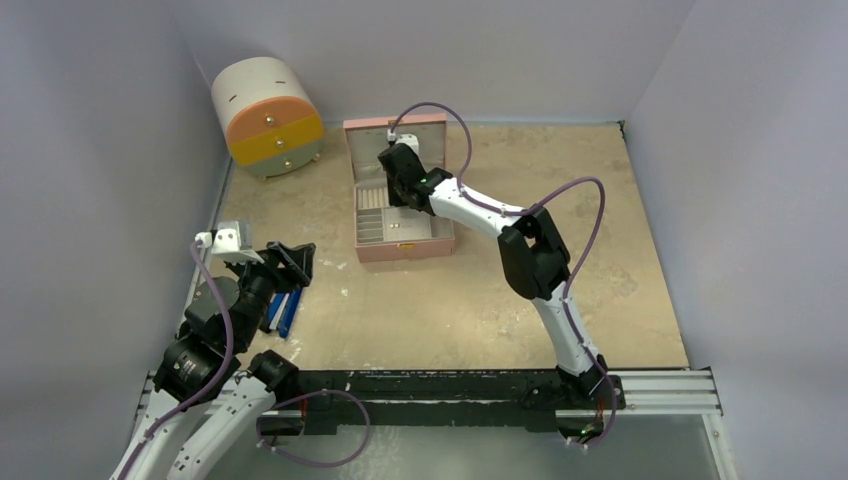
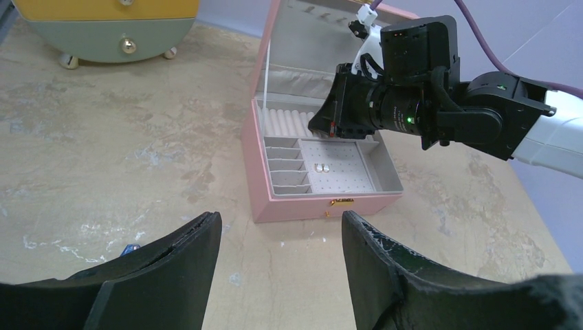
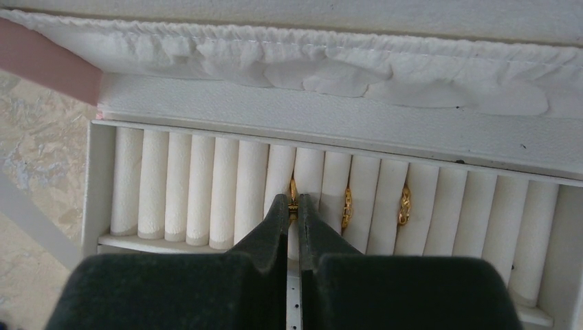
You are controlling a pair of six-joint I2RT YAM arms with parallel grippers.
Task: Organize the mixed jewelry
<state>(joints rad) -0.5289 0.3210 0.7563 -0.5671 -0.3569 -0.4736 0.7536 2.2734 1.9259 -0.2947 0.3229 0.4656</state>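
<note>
Nearest to us in the right wrist view are the dark fingers of the right gripper point(image 3: 292, 206), pressed together and pinching a small gold ring point(image 3: 293, 194) at their tips. The ring sits in the groove between two of the white ring rolls point(image 3: 179, 185) at the back of the open pink box point(image 1: 405, 250). Two more gold rings point(image 3: 347, 206) are seated in grooves just to its right, so we judge the step in hand to be slotting rings into the roll row, one at a time, with this one partly in. A pair of pale studs point(image 2: 322, 167) lies on the perforated panel point(image 2: 344, 161) in the middle of the box.

The left gripper point(image 2: 282, 227) hangs over the table point(image 1: 450, 300) well apart from the box, its jaws spread with nothing between them, high above the blue-handled tool point(image 1: 283, 312).

Next, we think the right gripper needs to press the ring a little deeper so the rolls clasp it, then part its fingers only slightly and draw straight back. Any sideways drag could pull the ring out or disturb its neighbours. We cannot tell from these views what loose jewelry is left on the table.
</note>
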